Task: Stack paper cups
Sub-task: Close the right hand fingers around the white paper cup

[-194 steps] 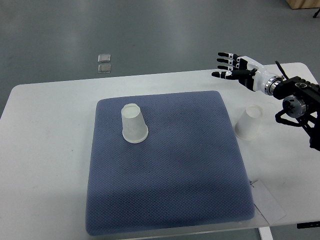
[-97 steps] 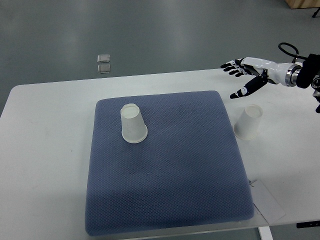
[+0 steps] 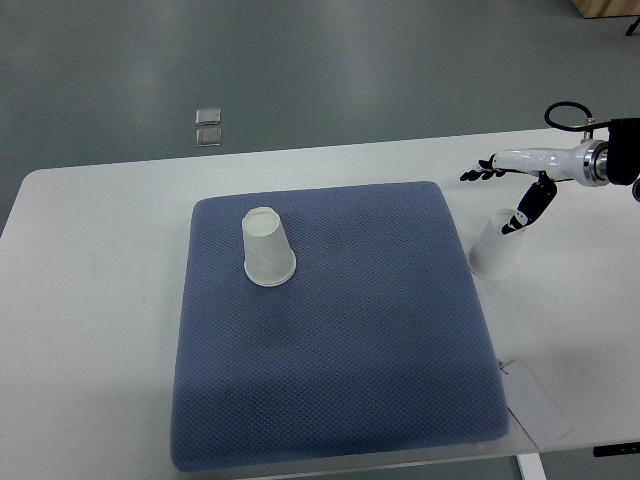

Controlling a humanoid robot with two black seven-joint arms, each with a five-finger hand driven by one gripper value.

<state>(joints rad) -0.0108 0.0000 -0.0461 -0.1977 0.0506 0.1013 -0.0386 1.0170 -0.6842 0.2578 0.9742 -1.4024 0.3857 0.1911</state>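
lowered since before, right robot hand [image 3: 515, 188] spreads open above the paper cup [image 3: 497, 245].

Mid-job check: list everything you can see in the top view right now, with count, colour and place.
paper cups: 2, white, both upside down; one on the mat's far-left part, one on the bare table just right of the mat
mat: 1, dark blue, centre of table
table: 1, white
paper slip: 1, white, near-right table corner
small clear squares: 2, on the grey floor beyond the table
right hand: 1, white with black fingertips, fingers spread, thumb down by the right cup's top, holding nothing
left hand: not in view
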